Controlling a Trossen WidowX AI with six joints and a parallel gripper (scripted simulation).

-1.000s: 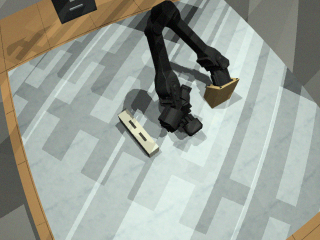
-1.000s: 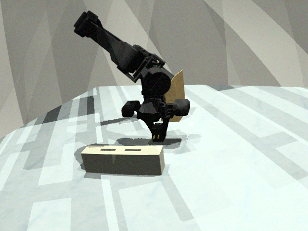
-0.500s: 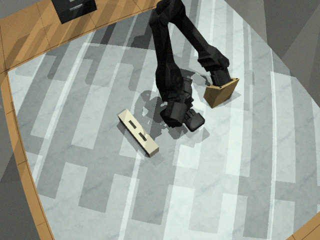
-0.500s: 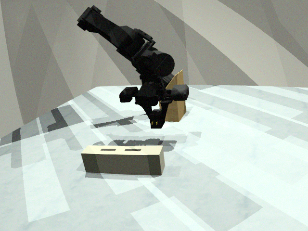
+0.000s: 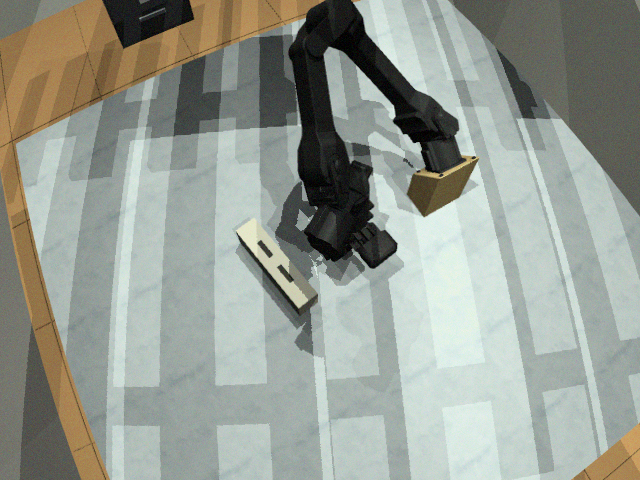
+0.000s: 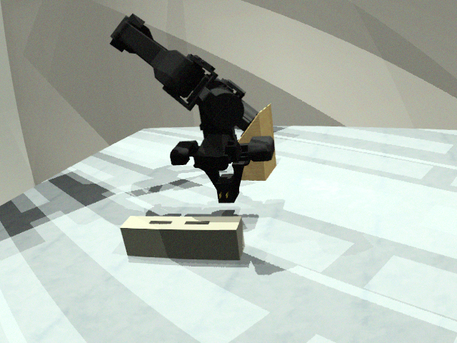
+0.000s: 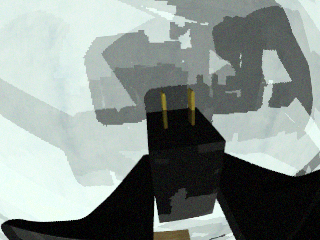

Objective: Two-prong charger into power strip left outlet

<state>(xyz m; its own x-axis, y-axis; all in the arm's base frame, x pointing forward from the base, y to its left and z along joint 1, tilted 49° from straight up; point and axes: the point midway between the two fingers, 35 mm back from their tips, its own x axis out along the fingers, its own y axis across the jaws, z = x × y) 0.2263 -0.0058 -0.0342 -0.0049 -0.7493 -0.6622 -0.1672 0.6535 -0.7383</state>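
The black charger [image 6: 224, 194] [image 7: 185, 165] is between the fingertips of my gripper [image 6: 228, 191] [image 7: 176, 158], which is shut on it. Its two gold prongs [image 7: 178, 109] point forward, away from the fingers, in the wrist view. The charger hangs above the table, behind the power strip in the exterior view; in the top view the arm hides it. The cream power strip [image 5: 252, 232] [image 6: 199, 244] lies on the table with two dark slot outlets facing up. In the exterior view the left outlet [image 6: 161, 222] is farther from the charger than the right outlet [image 6: 197, 222].
A wooden wedge-shaped block [image 5: 445, 188] [image 6: 266, 147] stands at the arm's base, behind the gripper in the exterior view. A dark cabinet [image 5: 149, 20] is beyond the table at the upper left of the top view. Striped shadows cross the marble table top [image 5: 351, 439] [image 6: 184, 310].
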